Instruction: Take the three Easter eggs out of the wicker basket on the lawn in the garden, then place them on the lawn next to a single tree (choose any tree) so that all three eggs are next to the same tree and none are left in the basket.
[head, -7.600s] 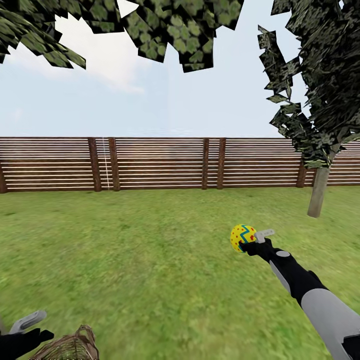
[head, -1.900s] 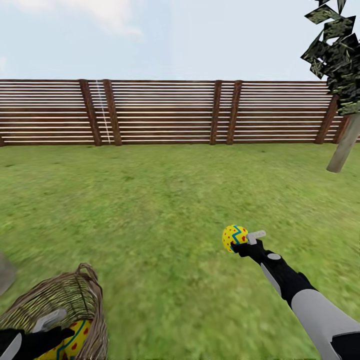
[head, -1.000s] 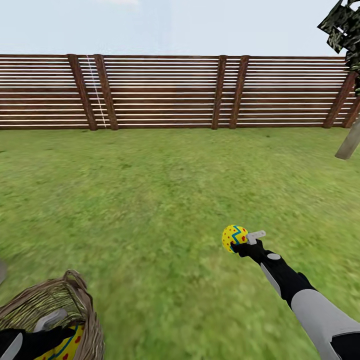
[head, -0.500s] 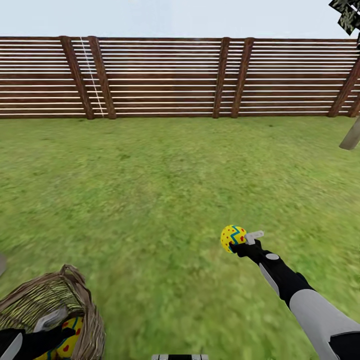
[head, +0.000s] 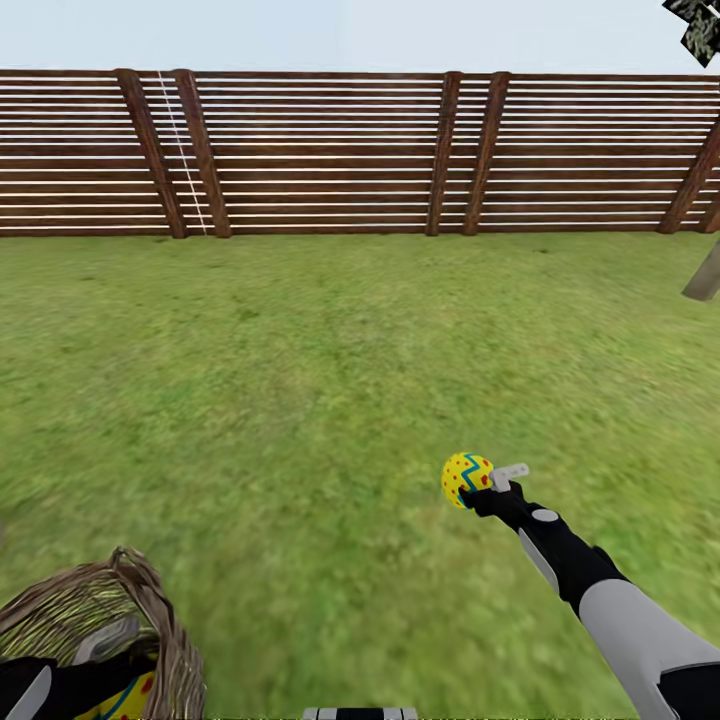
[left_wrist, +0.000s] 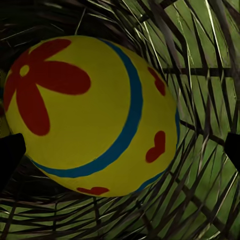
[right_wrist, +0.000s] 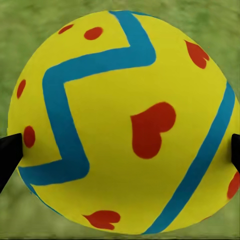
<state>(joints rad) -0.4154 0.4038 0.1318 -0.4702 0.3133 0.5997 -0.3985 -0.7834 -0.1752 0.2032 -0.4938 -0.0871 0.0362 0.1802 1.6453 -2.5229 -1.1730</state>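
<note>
My right gripper (head: 486, 481) is shut on a yellow Easter egg (head: 465, 478) with red dots and a teal zigzag, held above the lawn (head: 320, 400); up close, that egg (right_wrist: 125, 120) sits between both dark fingertips (right_wrist: 9, 152). At the lower left, the wicker basket (head: 60, 615) stands on the grass with my left gripper (head: 100, 665) inside it. A second egg (left_wrist: 92, 115) lies against the weave, between the open fingers of the left gripper (left_wrist: 120, 152), with a gap on one side. It peeks out in the head view too, as a yellow egg (head: 130, 697). A tree trunk (head: 704, 275) leans at the right edge.
A brown slatted wooden fence (head: 330, 150) closes off the far side of the garden. Open grass stretches between me and the fence. A dark, striped part of my base (head: 358, 714) shows at the bottom edge.
The camera has tilted down, so the fence sits higher in the picture and the basket too. My right arm keeps the egg in the same pose. My left gripper stays inside the basket.
</note>
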